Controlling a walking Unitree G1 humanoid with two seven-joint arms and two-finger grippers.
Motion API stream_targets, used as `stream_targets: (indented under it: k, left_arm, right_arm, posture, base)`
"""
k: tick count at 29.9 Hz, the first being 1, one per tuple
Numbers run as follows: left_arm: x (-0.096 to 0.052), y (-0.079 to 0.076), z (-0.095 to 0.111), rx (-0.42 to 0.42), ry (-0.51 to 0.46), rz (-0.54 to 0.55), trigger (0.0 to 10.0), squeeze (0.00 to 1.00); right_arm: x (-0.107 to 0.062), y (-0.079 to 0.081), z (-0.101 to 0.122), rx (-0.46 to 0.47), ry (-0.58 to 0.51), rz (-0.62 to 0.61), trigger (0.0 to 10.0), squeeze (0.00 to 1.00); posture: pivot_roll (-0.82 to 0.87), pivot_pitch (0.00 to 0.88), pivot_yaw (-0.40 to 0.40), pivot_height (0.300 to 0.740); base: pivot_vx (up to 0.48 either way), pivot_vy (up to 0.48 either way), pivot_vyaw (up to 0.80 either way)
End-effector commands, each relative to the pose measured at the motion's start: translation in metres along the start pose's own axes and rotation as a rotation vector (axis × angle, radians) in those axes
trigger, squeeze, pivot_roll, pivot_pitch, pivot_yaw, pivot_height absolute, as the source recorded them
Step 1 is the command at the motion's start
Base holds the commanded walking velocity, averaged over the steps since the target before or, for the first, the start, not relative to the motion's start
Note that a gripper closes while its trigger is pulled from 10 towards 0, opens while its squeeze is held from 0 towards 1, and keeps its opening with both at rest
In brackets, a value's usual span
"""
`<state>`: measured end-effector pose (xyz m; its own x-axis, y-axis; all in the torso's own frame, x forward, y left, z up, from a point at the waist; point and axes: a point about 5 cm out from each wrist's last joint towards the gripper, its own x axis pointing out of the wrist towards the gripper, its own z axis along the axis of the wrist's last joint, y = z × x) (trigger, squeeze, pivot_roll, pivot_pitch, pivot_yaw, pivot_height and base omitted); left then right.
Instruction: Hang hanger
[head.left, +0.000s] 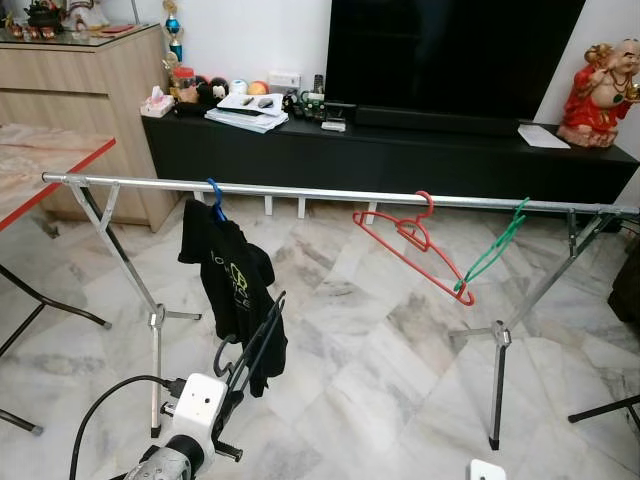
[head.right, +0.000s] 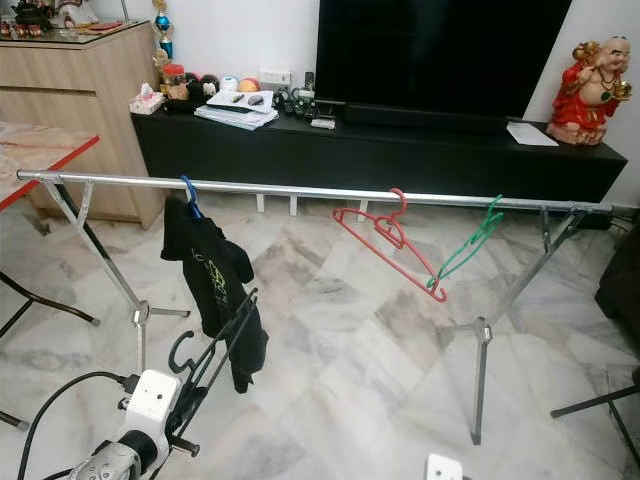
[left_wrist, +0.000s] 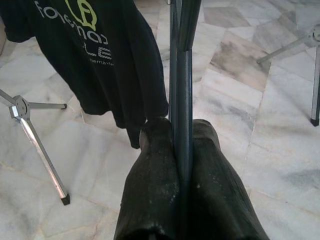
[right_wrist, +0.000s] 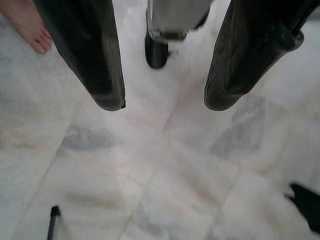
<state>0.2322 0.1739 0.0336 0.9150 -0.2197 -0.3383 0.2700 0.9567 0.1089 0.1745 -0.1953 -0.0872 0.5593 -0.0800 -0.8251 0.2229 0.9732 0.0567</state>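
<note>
Hanger (head.left: 250, 345), black, clamped between the fingers of the left gripper (left_wrist: 181, 150); the wrist view shows both black fingers (left_wrist: 150, 175) pressed flat against its thin dark bar. Left arm comes up from the bottom-left of the head views, white wrist block at its end, gripper angled forward and slightly down toward the rail (head.left: 330, 193). Black cable loops off the wrist toward the floor. Hanger's hook curls out on the left side near the gripper, well below the rail, not touching it; its upper end reaches up in front of the lower part of the shirt.

Rail: long silver bar running across the scene on crossed metal legs, standing on a pale marble floor (head.left: 360, 340). Already on the rail: a blue hanger (head.left: 214, 197) carrying a black T-shirt (head.left: 232, 285) with green print, toward the left; a red hanger (head.left: 412, 240) hooked near the middle, tilted steeply down to the right; a green hanger (head.left: 495, 250) just right of it, also tilted, its lower end meeting the red one's low corner.

Right gripper (right_wrist: 165, 107) hangs low, pointing down at the floor, its two fingers spread wide apart with nothing between them. A person's bare foot (right_wrist: 27, 25) is at the edge of that wrist view.

Behind the rail: a low black cabinet (head.left: 400, 160) with a large dark television (head.left: 450, 55) and a red figurine (head.left: 600, 95) on it.
</note>
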Motion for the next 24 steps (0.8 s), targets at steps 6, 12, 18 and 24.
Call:
stream_targets:
  k: [6, 12, 18, 24]
  left_arm:
    - [0.0002, -0.0005, 0.0031, 0.021, -0.001, -0.015, 10.0, 0.0]
    - [0.0004, -0.0004, 0.0033, 0.051, 0.013, -0.038, 10.0, 0.0]
    - [0.001, -0.0023, 0.0044, 0.061, 0.011, -0.049, 10.0, 0.0]
    - [0.0021, -0.0044, 0.004, 0.066, 0.014, -0.061, 10.0, 0.0]
  right_arm:
    - [-0.001, -0.0003, -0.009, -0.042, 0.046, -0.01, 10.0, 0.0]
    - [-0.0006, 0.0077, -0.01, -0.097, 0.052, 0.015, 10.0, 0.0]
    - [-0.0007, 0.0032, -0.0086, -0.091, 0.048, 0.009, 10.0, 0.0]
    - [-0.0008, 0.0028, -0.0097, -0.105, 0.06, 0.017, 10.0, 0.0]
  posture:
    - [0.1, 0.0, -0.03, 0.74]
    - [0.11, 0.0, -0.027, 0.74]
    - [0.11, 0.0, -0.028, 0.74]
    - [0.11, 0.0, -0.029, 0.74]
  base:
    - [0.273, 0.0, 0.0]
    - [0.31, 0.0, 0.0]
    - [0.342, 0.0, 0.0]
    - [0.353, 0.0, -0.74]
